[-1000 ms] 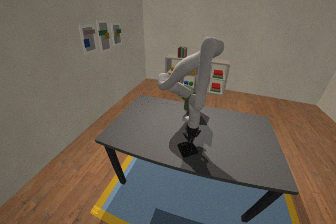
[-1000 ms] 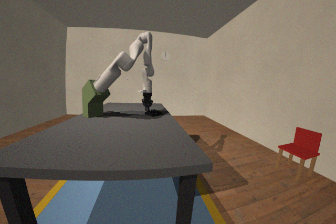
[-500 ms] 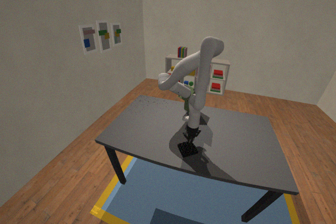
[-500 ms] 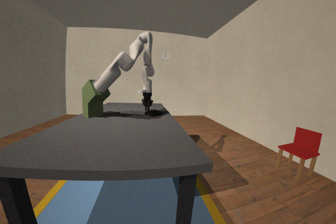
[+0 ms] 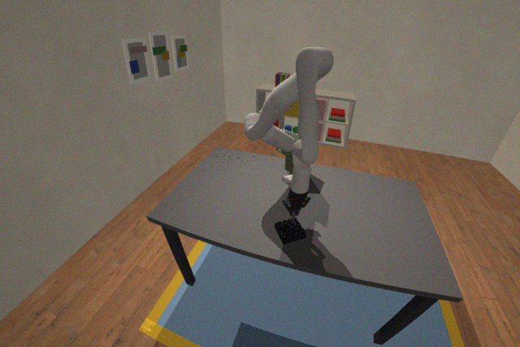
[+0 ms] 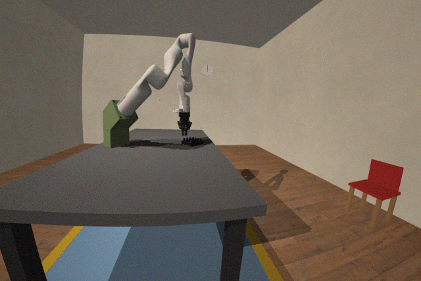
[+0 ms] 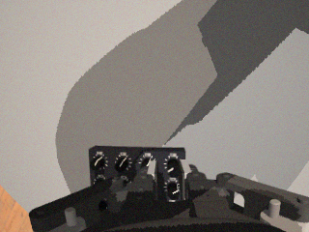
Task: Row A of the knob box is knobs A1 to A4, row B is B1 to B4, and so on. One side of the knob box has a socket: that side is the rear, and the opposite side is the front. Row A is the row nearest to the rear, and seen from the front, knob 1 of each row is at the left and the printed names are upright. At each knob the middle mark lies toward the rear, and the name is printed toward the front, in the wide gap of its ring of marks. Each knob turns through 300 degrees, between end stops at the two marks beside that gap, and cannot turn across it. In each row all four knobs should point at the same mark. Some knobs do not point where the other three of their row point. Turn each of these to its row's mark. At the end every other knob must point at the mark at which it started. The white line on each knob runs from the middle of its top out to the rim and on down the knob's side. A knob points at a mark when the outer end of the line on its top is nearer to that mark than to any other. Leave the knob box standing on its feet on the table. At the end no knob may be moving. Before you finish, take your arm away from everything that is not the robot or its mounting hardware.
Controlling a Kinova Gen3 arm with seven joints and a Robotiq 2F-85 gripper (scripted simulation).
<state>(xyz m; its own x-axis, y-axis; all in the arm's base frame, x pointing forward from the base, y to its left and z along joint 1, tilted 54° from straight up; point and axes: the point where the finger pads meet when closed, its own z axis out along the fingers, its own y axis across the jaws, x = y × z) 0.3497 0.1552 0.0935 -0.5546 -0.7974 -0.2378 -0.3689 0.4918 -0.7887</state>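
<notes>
The black knob box [image 5: 290, 232] [image 6: 193, 142] [image 7: 110, 149] stands on the table [image 5: 235, 209] [image 6: 135, 182]. In the wrist view its outermost row shows four knobs. White lines on the left three slant between upper right and lower left; the line on the right-hand knob [image 7: 172, 166] is toward lower left. Another knob [image 7: 173, 188] shows below it, its line toward lower right. My gripper [image 5: 293, 214] [image 6: 184, 134] [image 7: 168, 170] is open by a narrow gap, with nothing held, just above the box's arm-base side. Its fingers hide most other knobs. Names and socket are unreadable or hidden.
The green arm base [image 6: 117, 128] stands on the table behind the box. The box is close to the table's long edge [image 5: 252, 252]. Shadows of the arm fall across the box and table. A red chair [image 6: 384, 179] stands off the table.
</notes>
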